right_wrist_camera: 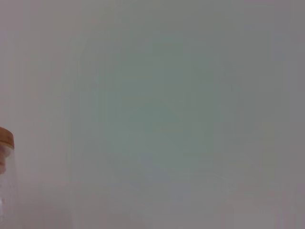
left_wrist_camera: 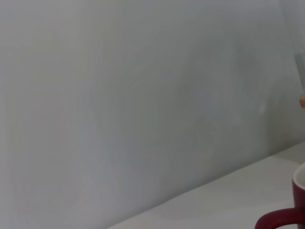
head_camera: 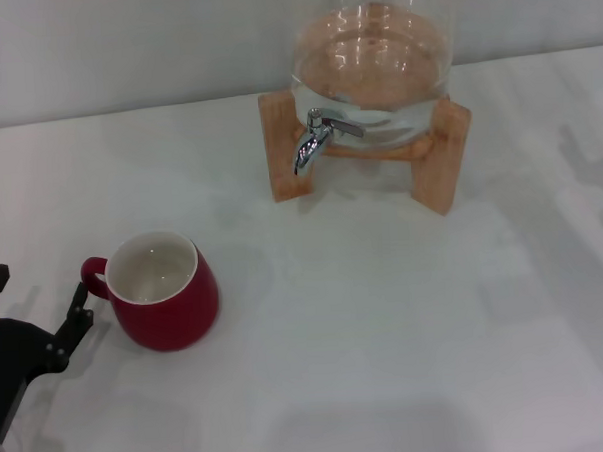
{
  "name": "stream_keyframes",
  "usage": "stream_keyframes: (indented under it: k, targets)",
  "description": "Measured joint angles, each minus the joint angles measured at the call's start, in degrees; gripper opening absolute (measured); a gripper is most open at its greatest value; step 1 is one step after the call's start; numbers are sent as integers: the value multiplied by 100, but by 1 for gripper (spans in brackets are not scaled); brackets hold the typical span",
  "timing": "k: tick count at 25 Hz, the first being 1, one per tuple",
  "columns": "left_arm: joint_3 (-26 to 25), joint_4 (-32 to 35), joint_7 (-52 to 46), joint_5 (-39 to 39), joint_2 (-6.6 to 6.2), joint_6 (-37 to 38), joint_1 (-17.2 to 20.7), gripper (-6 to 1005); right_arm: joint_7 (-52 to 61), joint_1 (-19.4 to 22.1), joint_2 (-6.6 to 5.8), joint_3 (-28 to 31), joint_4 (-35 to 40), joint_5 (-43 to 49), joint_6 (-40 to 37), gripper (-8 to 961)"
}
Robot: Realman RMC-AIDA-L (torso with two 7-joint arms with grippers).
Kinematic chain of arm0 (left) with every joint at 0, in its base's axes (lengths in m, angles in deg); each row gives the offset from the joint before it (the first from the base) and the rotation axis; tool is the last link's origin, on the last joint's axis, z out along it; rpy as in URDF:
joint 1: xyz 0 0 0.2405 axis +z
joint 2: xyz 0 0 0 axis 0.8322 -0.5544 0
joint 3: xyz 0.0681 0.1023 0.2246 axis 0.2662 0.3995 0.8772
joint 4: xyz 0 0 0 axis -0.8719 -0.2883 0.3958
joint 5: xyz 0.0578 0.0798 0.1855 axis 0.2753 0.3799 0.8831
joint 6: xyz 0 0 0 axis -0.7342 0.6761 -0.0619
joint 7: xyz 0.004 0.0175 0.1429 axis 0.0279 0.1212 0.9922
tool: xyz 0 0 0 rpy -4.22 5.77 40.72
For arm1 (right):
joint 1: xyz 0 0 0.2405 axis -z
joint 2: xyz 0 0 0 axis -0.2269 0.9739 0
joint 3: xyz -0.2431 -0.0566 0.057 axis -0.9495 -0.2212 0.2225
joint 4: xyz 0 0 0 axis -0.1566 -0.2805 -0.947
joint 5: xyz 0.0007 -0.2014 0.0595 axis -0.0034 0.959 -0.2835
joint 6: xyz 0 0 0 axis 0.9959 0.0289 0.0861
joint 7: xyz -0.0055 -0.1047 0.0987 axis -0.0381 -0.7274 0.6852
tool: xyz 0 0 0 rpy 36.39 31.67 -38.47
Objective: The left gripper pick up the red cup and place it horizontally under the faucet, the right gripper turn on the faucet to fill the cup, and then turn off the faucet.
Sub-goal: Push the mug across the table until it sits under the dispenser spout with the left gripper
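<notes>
The red cup (head_camera: 164, 287) stands upright on the white table at the front left, cream inside, its loop handle toward the left. Its handle and rim edge also show in the left wrist view (left_wrist_camera: 288, 214). My left gripper (head_camera: 36, 296) is at the left edge, just left of the handle, its black claw fingers (head_camera: 78, 308) spread open and empty. The chrome faucet (head_camera: 316, 137) points down from the clear glass jar (head_camera: 370, 63) at the back centre. My right gripper is out of view.
The jar rests on a wooden stand (head_camera: 434, 155) at the back of the white table (head_camera: 386, 322). A grey wall runs behind. The jar's edge with its wooden lid shows in the right wrist view (right_wrist_camera: 5, 162).
</notes>
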Motion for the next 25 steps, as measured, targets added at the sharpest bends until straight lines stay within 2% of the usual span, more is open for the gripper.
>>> stream_keyframes:
  k: [25]
  targets:
    - [-1, -66, -1, 147, -12, -142, -186, 877, 0, 33, 0, 0, -5, 0, -25, 721]
